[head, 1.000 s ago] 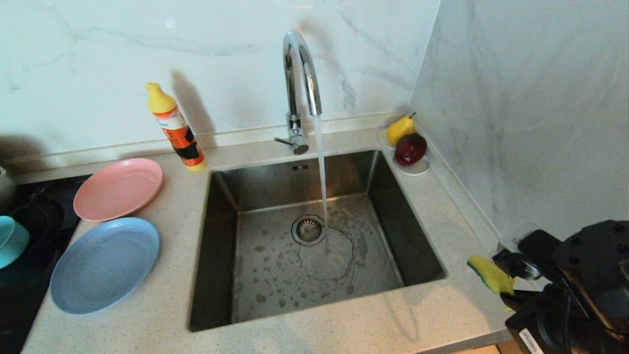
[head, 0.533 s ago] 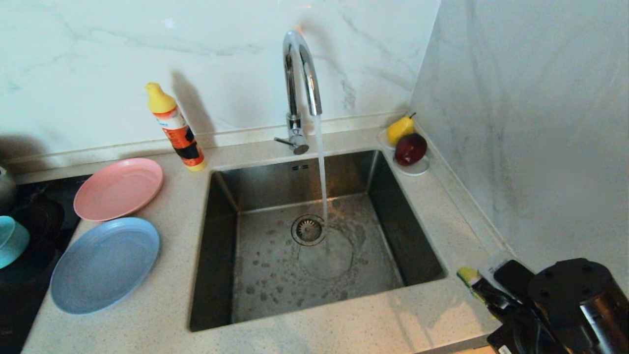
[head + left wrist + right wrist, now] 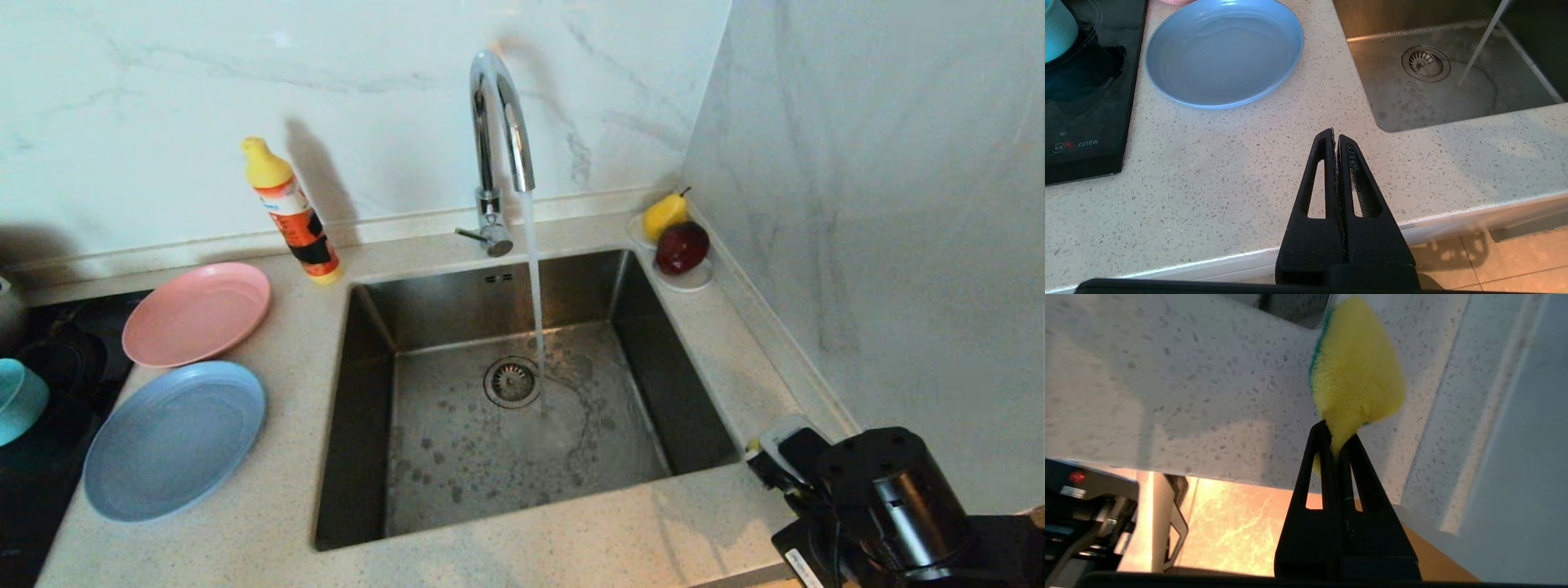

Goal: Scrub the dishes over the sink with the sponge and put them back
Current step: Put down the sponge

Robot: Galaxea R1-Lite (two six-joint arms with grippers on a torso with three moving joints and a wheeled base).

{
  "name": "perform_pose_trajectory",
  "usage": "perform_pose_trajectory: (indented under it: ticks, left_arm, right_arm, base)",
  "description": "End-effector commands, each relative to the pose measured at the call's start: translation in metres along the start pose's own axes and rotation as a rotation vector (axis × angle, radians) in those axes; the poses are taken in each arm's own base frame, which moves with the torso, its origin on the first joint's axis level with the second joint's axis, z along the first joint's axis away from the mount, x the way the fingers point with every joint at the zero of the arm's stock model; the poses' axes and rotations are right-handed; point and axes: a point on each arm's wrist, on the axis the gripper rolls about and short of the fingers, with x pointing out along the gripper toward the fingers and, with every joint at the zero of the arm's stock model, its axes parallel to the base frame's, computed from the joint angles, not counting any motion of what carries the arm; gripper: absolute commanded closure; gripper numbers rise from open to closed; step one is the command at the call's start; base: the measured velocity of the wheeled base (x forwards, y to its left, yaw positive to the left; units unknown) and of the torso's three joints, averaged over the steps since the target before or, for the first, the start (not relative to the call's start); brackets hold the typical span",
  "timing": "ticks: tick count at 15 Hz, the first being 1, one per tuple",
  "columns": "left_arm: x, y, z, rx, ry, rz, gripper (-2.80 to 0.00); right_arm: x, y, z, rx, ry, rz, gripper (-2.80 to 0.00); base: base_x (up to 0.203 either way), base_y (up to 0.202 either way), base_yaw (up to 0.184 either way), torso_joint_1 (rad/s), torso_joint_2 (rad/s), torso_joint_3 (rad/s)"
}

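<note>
The steel sink (image 3: 522,408) sits mid-counter, and its tap (image 3: 500,147) runs water beside the drain strainer (image 3: 512,380). On the counter to its left lie the pink plate (image 3: 196,313) and the pale-blue plate (image 3: 174,439); the teal bowl (image 3: 16,400) stands at the far left. My right gripper (image 3: 763,461) hovers at the sink's front right corner, shut on the yellow sponge (image 3: 1357,371), of which the head view shows only a sliver (image 3: 752,447). My left gripper (image 3: 1336,134) is shut and empty above the counter's front edge, between the blue plate (image 3: 1224,53) and the sink (image 3: 1453,98).
An orange detergent bottle (image 3: 294,214) stands behind the pink plate. A white saucer (image 3: 692,282) with a yellow pear (image 3: 665,214) and a dark red fruit (image 3: 682,247) sits in the back right corner. A black hob (image 3: 49,359) lies under the bowl. The marble wall (image 3: 857,204) stands close on the right.
My right arm has swung down and left, carrying the sponge toward the sink's front right corner. The wrist has turned, so the sponge is now mostly hidden. The left arm stayed still.
</note>
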Motion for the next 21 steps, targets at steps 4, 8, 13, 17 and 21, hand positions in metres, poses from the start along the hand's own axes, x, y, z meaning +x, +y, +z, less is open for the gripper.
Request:
perform_pose_trajectory:
  ticks: [4,8,13,17,21]
  left_arm:
    - [0.000,0.000,0.000,0.000,0.001,0.001,0.00]
    - [0.000,0.000,0.000,-0.001,0.001,-0.001,0.00]
    - [0.000,0.000,0.000,0.000,0.001,0.001,0.00]
    - [0.000,0.000,0.000,0.000,0.001,0.000,0.00]
    - [0.000,0.000,0.000,0.000,0.001,0.001,0.00]
  right_arm:
    - [0.021,-0.001,-0.011,-0.048,0.012,-0.046,0.00]
    - [0.034,-0.008,-0.002,-0.073,-0.026,-0.090,0.00]
    - [0.051,-0.004,0.001,-0.109,-0.053,-0.116,0.00]
    - [0.066,-0.009,0.003,-0.088,-0.052,-0.151,0.00]
    - [0.069,-0.015,0.013,-0.075,-0.076,-0.170,0.00]
  base:
    - [0.000,0.000,0.000,0.000,0.00,0.000]
    - [0.000,0.000,0.000,0.000,0.00,0.000]
    - [0.000,0.000,0.000,0.000,0.00,0.000]
    - [0.000,0.000,0.000,0.000,0.00,0.000]
    - [0.000,0.000,0.000,0.000,0.00,0.000]
